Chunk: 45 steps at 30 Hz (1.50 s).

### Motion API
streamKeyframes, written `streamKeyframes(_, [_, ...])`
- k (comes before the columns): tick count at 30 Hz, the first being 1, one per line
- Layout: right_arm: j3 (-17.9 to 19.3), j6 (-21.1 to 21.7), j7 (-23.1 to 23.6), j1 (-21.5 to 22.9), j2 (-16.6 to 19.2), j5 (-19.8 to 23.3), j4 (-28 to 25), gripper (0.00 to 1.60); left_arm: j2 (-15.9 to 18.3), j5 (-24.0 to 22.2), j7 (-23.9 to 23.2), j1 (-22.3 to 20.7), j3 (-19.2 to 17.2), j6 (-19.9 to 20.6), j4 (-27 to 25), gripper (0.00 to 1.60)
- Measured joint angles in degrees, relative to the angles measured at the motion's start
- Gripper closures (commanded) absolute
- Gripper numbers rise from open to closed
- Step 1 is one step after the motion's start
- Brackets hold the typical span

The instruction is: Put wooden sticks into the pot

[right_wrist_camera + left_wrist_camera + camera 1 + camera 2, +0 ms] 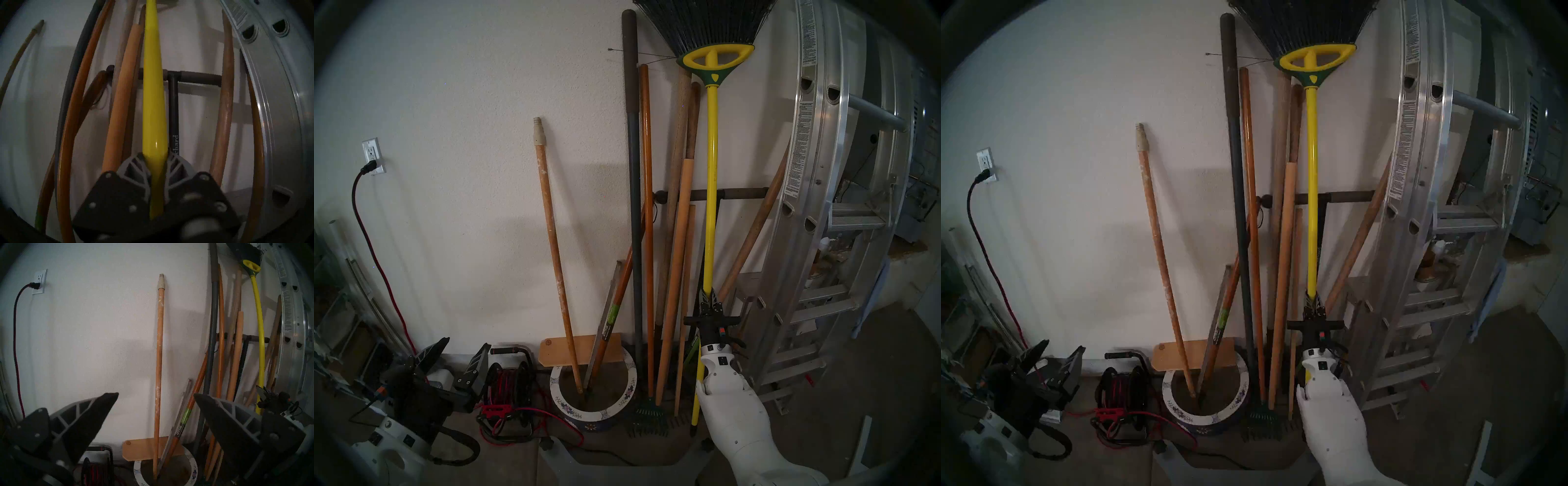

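Against the wall, the right gripper (709, 294) is clamped tight on the broom (711, 176), low on its yellow handle to steer it upright; the pot (628, 397), down left, already holds the speckled pole (553, 244); the left gripper (454, 359) waits wide open, empty.

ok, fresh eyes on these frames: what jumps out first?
The broom: bright yellow handle, black bristles up, standing among wooden poles at the wall, with the right gripper shut on its lower handle. Left of it, the white-rimmed floral pot on the floor already holds a paint-speckled stick. A silver ladder fills the right side.
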Motion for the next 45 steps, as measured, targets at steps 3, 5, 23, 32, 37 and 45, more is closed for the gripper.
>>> streamKeyframes(3, [-0.3, -0.69, -0.38, -0.73, -0.33, -0.22, -1.66, 1.6, -0.25, -0.07, -0.37, 0.0, -0.11, 0.21, 0.0, 0.0])
streamKeyframes(5, [-0.55, -1.22, -0.68, -1.11, -0.46, -0.36, -2.71, 1.6, -0.42, -0.11, -0.63, 0.0, -0.22, 0.33, 0.0, 0.0])
streamKeyframes(23, [-3.56, -4.11, -3.34, -7.25, -0.32, -1.0, -11.22, 1.6, -1.76, -0.5, -2.63, 0.0, -1.01, 1.32, 0.0, 0.0])
streamKeyframes(32, [-5.29, -6.07, -5.22, -11.46, 0.3, -1.18, -15.94, 1.6, -2.52, -0.72, -3.78, 0.0, -1.47, 1.8, 0.0, 0.0])
streamKeyframes(37, [-5.95, -6.62, -6.29, -13.63, 0.58, -1.39, -18.52, 1.6, -2.96, -0.84, -4.45, 0.0, -1.76, 1.91, 0.0, 0.0])
streamKeyframes(45, [-7.04, -6.85, -7.43, -16.56, 1.04, -2.02, -22.23, 1.6, -3.64, -1.06, -5.5, 0.0, -2.13, 1.93, 0.0, 0.0])
